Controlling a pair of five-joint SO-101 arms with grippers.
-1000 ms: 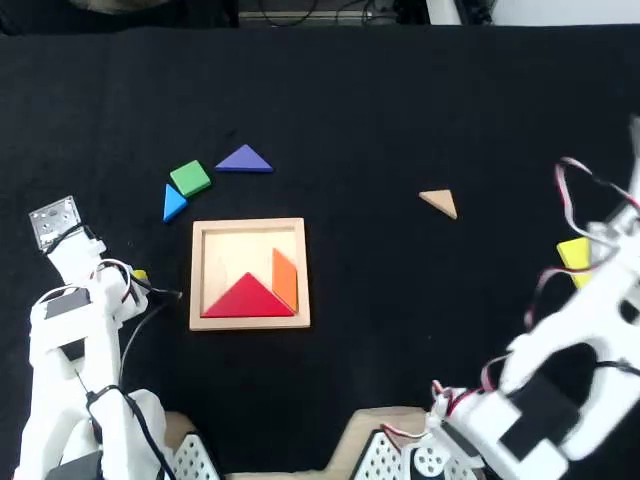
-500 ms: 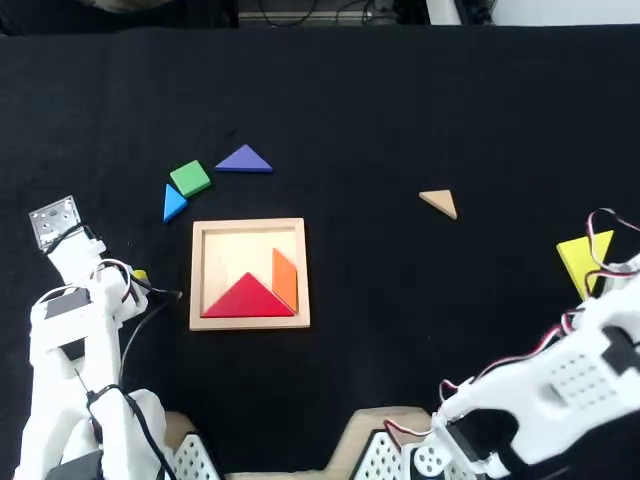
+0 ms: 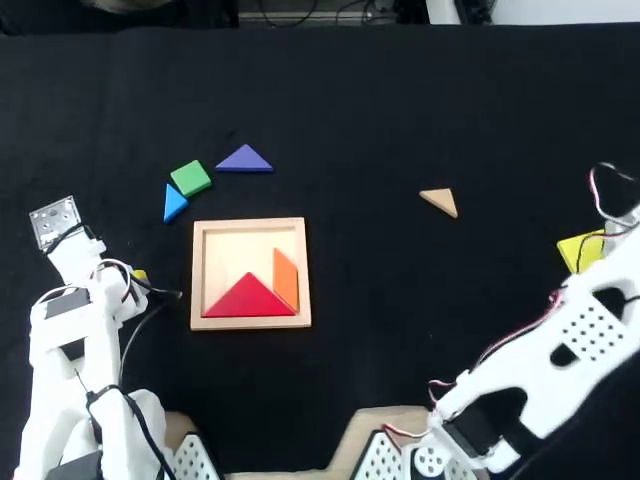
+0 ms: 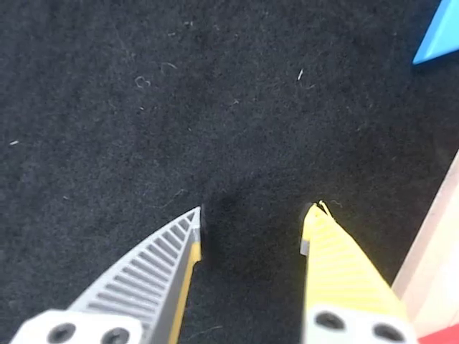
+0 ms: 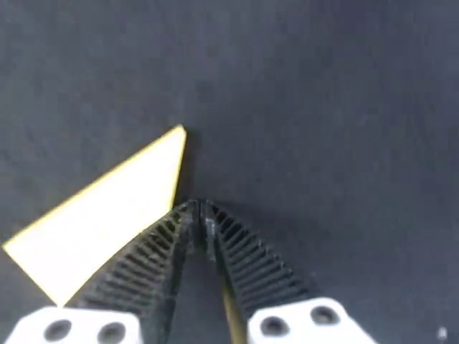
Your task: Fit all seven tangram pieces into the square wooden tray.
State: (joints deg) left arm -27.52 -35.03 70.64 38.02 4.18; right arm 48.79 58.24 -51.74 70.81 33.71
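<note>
Yellow, flat, probably light and stiff, the triangle at the high view's right edge wants pinching across its thin sides. The right tool is clenched empty just beside it. The left tool hangs released at lower left, with the tray farther, centre-left.

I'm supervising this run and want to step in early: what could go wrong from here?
1. The right end effector is shut beside the yellow triangle, not around it. If it advances, it may shove the piece instead of gripping it.
2. The left end effector hangs open right beside the tray. A careless move could nudge the tray and shift the red triangle and orange piece inside.
</note>
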